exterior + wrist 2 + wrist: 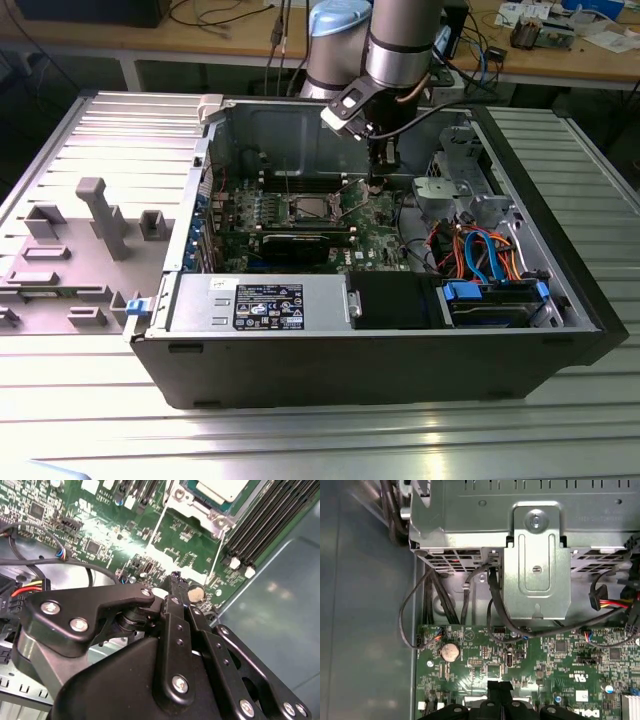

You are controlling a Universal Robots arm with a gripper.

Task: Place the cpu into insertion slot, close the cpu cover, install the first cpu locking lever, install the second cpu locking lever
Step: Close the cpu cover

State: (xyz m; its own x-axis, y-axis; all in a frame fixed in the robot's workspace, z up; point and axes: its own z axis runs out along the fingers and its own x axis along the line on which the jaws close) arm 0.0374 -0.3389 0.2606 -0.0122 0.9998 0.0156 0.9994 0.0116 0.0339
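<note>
The cpu (223,488) shows its dull silver top inside the insertion slot (307,208) on the green board. The cpu cover (186,498), a silver frame, lies around the chip. Two thin wire locking levers (158,526) run out from the socket's corners over the board; I cannot tell if they are latched. My gripper (376,186) hangs low over the board, to the exterior view's right of the slot. Its black fingers (173,582) are shut together with nothing seen between them, and the tips (500,685) sit close above the board near a coin battery (450,651).
The open computer case (590,300) lies on a ribbed metal table. Memory slots (260,525) run beside the socket. A metal drive cage (536,560) with black cables stands past the gripper. A power supply (260,303) and a long black card (290,245) fill the near side.
</note>
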